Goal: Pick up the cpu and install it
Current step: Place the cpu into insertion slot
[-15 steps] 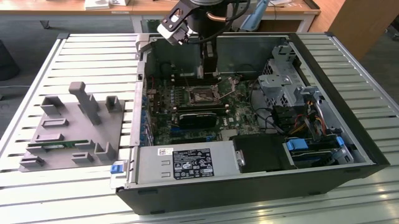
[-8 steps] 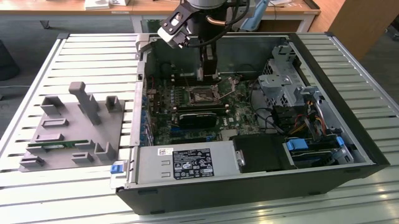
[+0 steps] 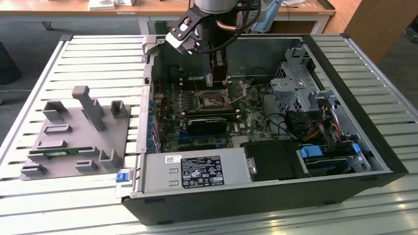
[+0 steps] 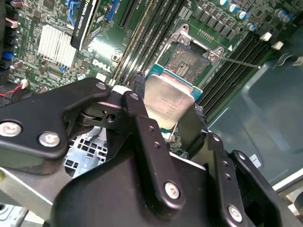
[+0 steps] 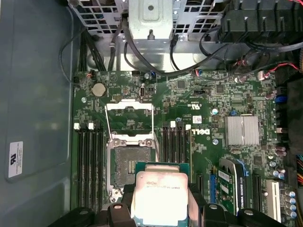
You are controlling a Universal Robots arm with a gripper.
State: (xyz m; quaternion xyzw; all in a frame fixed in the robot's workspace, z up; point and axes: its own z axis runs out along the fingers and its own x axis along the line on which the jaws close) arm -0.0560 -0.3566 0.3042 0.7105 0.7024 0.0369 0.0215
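Silver-topped, the cpu is clamped between the black fingers of the gripper and held above the open socket on the green motherboard.

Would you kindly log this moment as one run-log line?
tool: shut on flat square silver-topped cpu | location: over green motherboard, near black-centred metal-framed socket | socket: open, empty | cpu: not seated

Open black computer case on slatted white metal table; grey plastic fixture just beside it holds 1 green memory stick.
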